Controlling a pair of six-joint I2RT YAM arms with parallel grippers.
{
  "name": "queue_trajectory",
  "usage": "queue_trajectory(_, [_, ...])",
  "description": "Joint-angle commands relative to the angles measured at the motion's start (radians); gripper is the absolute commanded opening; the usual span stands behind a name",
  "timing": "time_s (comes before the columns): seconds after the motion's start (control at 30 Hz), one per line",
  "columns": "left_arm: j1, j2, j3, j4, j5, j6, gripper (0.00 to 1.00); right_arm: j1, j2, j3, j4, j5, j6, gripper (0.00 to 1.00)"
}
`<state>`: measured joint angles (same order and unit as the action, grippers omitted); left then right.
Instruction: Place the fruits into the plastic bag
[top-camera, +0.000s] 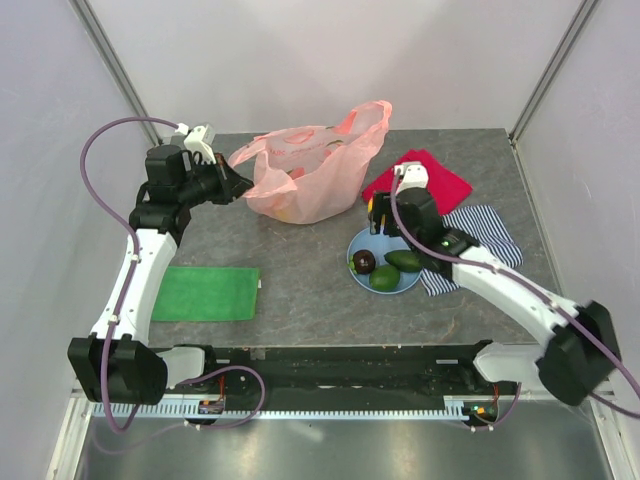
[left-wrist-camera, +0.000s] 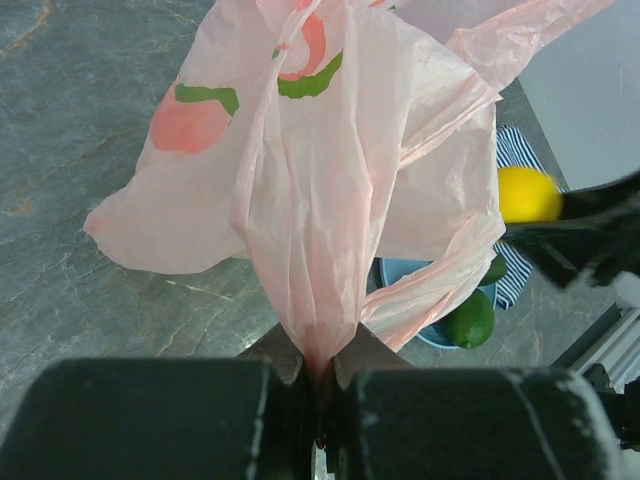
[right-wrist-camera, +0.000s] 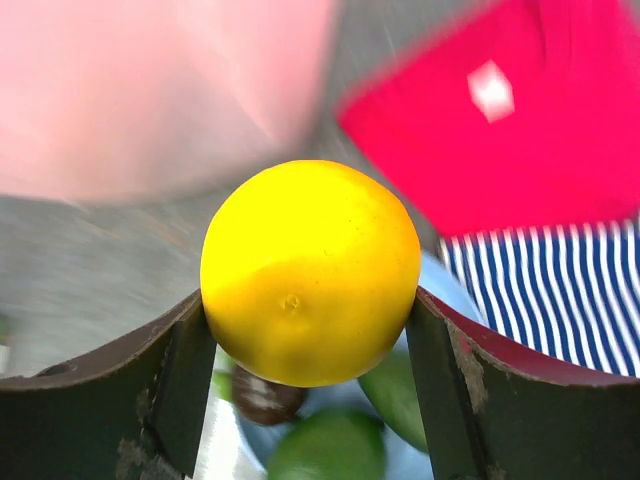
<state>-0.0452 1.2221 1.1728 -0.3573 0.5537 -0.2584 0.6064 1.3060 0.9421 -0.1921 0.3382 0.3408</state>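
My left gripper (top-camera: 236, 184) is shut on a gathered fold of the pink plastic bag (top-camera: 310, 170) and holds it up at the back of the table; the pinch shows in the left wrist view (left-wrist-camera: 318, 365), with the bag (left-wrist-camera: 330, 180) spreading out above it. My right gripper (top-camera: 378, 214) is shut on the yellow citrus (right-wrist-camera: 310, 270), held above the blue plate (top-camera: 358, 245), right of the bag. On the plate lie the dark round fruit (top-camera: 364, 262), the avocado (top-camera: 405, 261) and the lime (top-camera: 385, 278). The grape bunch is not in sight.
A red folded cloth (top-camera: 425, 180) lies behind the plate and a blue-striped cloth (top-camera: 485, 240) to its right. A green cloth (top-camera: 205, 293) lies near the front left. Grey walls close in the table at the back and sides.
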Motion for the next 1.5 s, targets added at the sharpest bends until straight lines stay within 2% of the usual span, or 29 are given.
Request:
queue_trajectory(0.0, [0.005,0.002,0.005,0.027,0.028,0.011,0.02,0.024,-0.132,-0.032,0.235,-0.033,-0.092,0.46])
queue_trajectory(0.13, [0.005,0.002,0.005,0.027,0.031,0.010,0.02,0.027,-0.110,0.059,0.309,-0.160,-0.108,0.46])
queue_trajectory(0.3, [0.005,0.002,0.005,0.030,0.034,0.011,0.02,0.039,0.048,0.258,0.365,-0.304,-0.098,0.46])
queue_trajectory(0.6, [0.005,0.004,0.005,0.029,0.037,0.013,0.02,0.055,0.341,0.575,0.330,-0.369,-0.072,0.46])
queue_trajectory(0.83, [0.005,0.007,0.005,0.030,0.041,0.011,0.02,0.058,0.570,0.776,0.073,-0.375,-0.075,0.46])
queue_trajectory(1.13, [0.005,0.011,0.004,0.031,0.049,0.007,0.02,0.058,0.794,0.992,-0.206,-0.281,-0.069,0.48])
queue_trajectory(1.3, [0.005,0.010,0.004,0.034,0.049,0.007,0.02,0.055,0.884,1.058,-0.296,-0.255,-0.063,0.52])
queue_trajectory(1.47, [0.005,0.013,0.004,0.032,0.051,0.007,0.02,0.055,0.903,1.063,-0.329,-0.246,-0.057,0.56])
